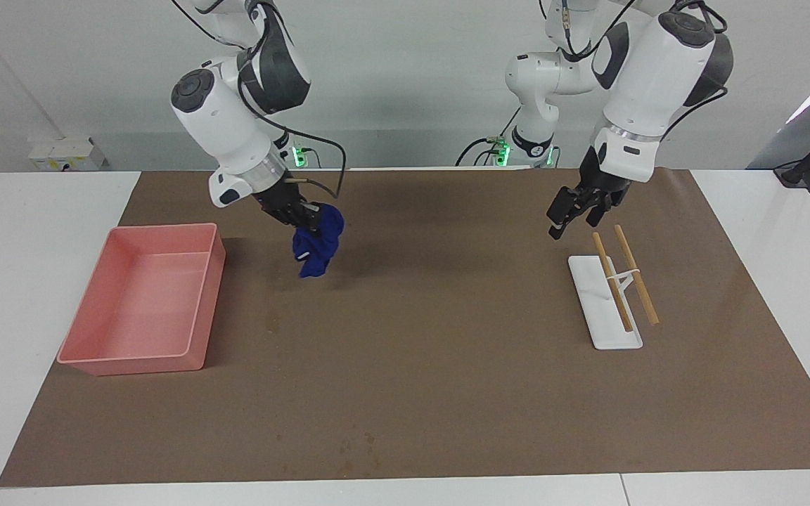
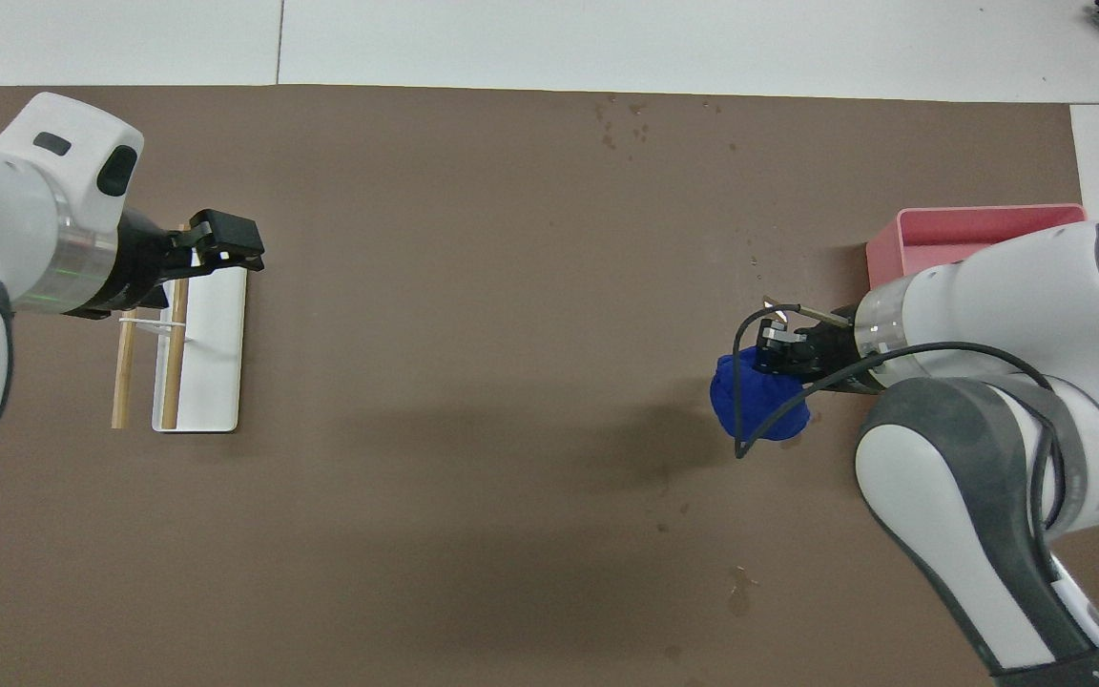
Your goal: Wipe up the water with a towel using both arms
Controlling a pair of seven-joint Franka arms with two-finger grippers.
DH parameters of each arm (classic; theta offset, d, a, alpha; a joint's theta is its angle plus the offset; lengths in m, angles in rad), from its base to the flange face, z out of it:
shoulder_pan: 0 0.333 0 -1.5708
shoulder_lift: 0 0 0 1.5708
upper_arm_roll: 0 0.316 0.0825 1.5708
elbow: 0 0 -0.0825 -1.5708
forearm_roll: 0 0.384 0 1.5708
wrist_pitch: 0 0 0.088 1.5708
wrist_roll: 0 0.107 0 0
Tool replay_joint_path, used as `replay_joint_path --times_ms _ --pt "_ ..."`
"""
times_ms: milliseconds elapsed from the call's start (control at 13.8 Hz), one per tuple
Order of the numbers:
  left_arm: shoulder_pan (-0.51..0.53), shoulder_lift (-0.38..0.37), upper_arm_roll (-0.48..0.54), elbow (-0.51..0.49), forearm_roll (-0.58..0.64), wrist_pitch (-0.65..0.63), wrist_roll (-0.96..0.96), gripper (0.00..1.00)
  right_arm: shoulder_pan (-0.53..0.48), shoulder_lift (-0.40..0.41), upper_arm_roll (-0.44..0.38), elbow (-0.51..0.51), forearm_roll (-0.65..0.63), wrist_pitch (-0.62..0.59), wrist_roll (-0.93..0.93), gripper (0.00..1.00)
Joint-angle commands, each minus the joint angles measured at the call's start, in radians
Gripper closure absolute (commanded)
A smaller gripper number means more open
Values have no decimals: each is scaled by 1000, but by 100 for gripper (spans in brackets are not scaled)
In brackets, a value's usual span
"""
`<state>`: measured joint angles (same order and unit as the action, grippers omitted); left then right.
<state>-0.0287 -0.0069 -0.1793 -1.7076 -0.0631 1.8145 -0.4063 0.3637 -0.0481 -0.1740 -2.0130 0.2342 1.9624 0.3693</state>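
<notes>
The dark blue towel point(image 1: 317, 246) hangs bunched from my right gripper point(image 1: 310, 214), which is shut on it in the air over the brown mat, beside the pink tray. In the overhead view the towel point(image 2: 759, 405) shows as a ball under the right gripper point(image 2: 778, 348). My left gripper point(image 1: 574, 221) is open and empty, over the mat by the end of a white rack farthest from the robots; it also shows in the overhead view point(image 2: 249, 250). Small wet spots point(image 1: 356, 450) lie on the mat near its edge farthest from the robots; they also show in the overhead view point(image 2: 621, 119).
A pink tray point(image 1: 95, 365) stands at the right arm's end of the table, seen partly in the overhead view point(image 2: 979, 212). A white rack base point(image 1: 605, 330) with two wooden sticks point(image 1: 635, 274) stands at the left arm's end. More damp marks point(image 2: 738, 592) lie nearer the robots.
</notes>
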Motion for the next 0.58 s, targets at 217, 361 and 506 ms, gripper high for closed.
replay_joint_path --times_ms 217,361,506 --pt "153 15 11 115 75 -248 462 0 -112 49 8 -12 -177 146 -350 100" --pt "153 15 11 115 75 -244 462 0 -114 97 7 -12 -202 203 -404 100" --pt "121 19 27 117 75 -250 462 0 -120 166 8 -12 -220 321 -414 100"
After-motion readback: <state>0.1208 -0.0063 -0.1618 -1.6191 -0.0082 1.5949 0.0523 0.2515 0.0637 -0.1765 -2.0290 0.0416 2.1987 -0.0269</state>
